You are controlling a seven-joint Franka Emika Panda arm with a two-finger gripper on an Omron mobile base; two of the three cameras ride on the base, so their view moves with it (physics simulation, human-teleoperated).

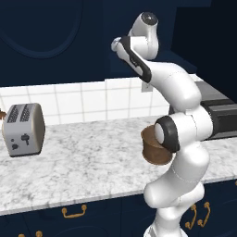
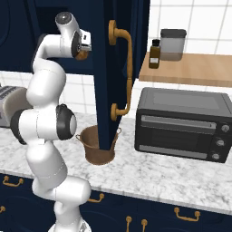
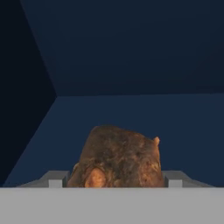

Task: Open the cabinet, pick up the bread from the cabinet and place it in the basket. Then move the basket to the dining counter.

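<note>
A golden-brown chunk of bread [image 3: 118, 157] rests on the navy shelf [image 3: 131, 111] inside the open cabinet [image 2: 108, 54]. My gripper [image 3: 114, 181] reaches into the cabinet, one finger tight against each side of the bread, so it is shut on it. From the right base camera the bread [image 2: 81, 55] peeks out at the gripper [image 2: 84, 47], beside the swung-out door. The brown basket [image 2: 90, 140] stands on the marble worktop below that door, partly behind my arm in the left base view [image 1: 152, 150]. The dining counter is out of view.
The open door with its long brass handle [image 2: 128, 68] hangs over the basket. A toaster [image 1: 23, 128] sits far left. A black toaster oven [image 2: 183, 124] stands right, under a wooden shelf [image 2: 195, 68] with jars. Navy drawers [image 1: 74, 213] run below the worktop.
</note>
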